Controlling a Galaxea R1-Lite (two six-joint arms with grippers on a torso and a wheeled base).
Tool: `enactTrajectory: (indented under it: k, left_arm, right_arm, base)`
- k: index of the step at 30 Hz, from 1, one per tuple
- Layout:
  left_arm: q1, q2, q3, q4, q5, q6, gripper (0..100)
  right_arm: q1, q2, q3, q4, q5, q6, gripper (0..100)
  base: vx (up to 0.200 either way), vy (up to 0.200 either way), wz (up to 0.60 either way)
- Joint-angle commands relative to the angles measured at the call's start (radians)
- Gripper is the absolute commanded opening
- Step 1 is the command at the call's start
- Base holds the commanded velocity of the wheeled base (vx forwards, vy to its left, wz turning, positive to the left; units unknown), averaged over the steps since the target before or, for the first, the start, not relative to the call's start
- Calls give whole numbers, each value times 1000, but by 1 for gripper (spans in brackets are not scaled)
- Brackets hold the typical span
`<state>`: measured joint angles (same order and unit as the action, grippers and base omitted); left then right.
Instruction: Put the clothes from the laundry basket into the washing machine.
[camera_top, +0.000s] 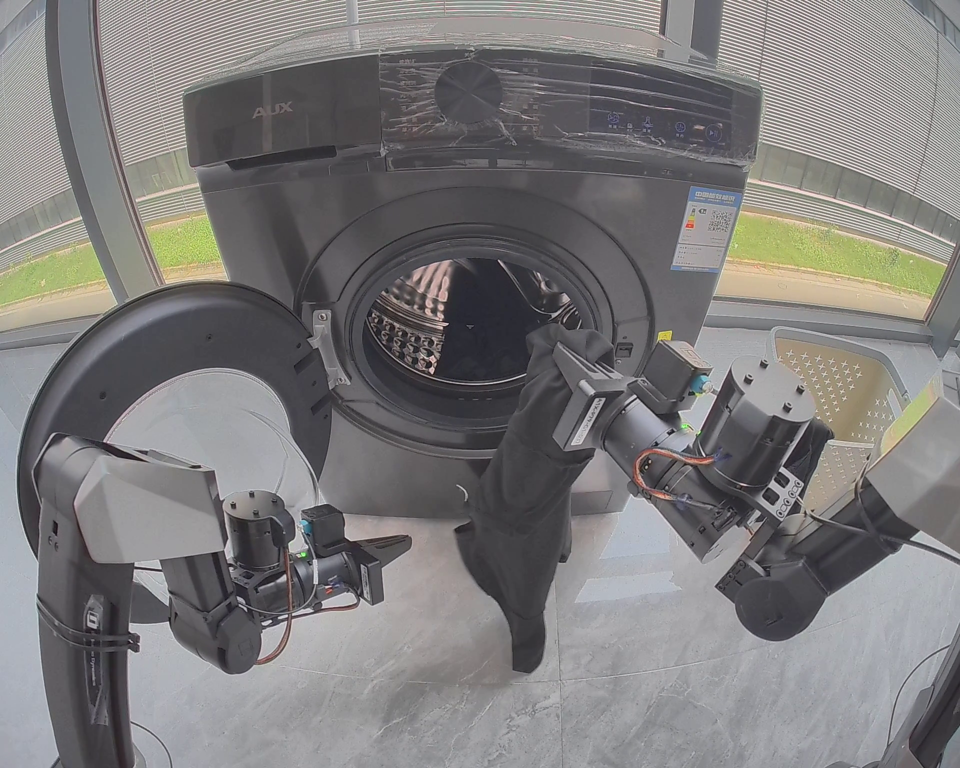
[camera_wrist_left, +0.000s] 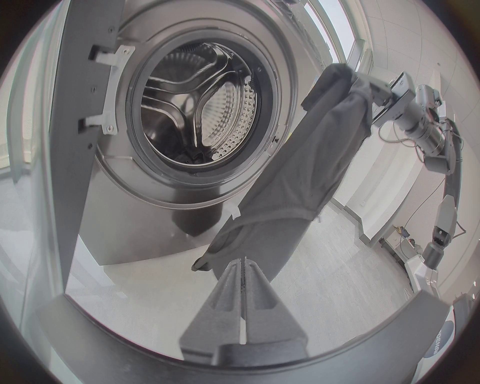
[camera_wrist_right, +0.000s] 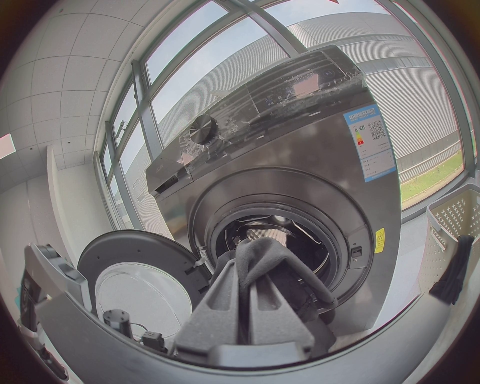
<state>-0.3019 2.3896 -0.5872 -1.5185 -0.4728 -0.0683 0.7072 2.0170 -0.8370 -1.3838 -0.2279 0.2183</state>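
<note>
Dark grey steel fronts the washing machine standing straight ahead of both grippers, with its round drum opening just beyond your right gripper and slightly above it. Its door is swung wide open, to the left of your left gripper and higher. Behind your right gripper and out to its right, past the arm's wrist, you have the pale perforated laundry basket, with a dark cloth draped over its rim. Your right gripper is pinching a long dark garment by its upper end, with the fabric folded over the fingers. The bunched top sits at the lip of the drum opening. The rest hangs straight down below the gripper in front of the machine's lower panel, and you cannot tell whether its lowest end touches the tiled floor. Your left gripper sits low near that floor, just to the left of the garment. Its fingers are pressed together with nothing between them, pointing toward the hanging fabric.
</note>
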Motion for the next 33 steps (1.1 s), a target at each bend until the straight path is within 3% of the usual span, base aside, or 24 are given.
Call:
enactTrajectory:
  k: [1, 9, 26, 27, 33]
  left_arm:
    - [12, -118, 66, 0, -9, 1, 0]
    - [-5, -78, 76, 1, -7, 7, 0]
    - [-92, 33, -42, 1, -10, 5, 0]
    - [-92, 33, -42, 1, -9, 5, 100]
    - [-95, 30, -32, 0, -10, 7, 100]
  right_arm:
    - [1, 39, 7, -20, 2, 1, 0]
    - [35, 29, -13, -37, 1, 0, 0]
    - [75, 34, -28, -40, -1, 1, 0]
    - [75, 34, -28, -40, -1, 1, 0]
    - [78, 34, -34, -38, -1, 1, 0]
  base:
    - [0, 0, 0]
    - [0, 0, 0]
    - [0, 0, 0]
    - [0, 0, 0]
    - [0, 0, 0]
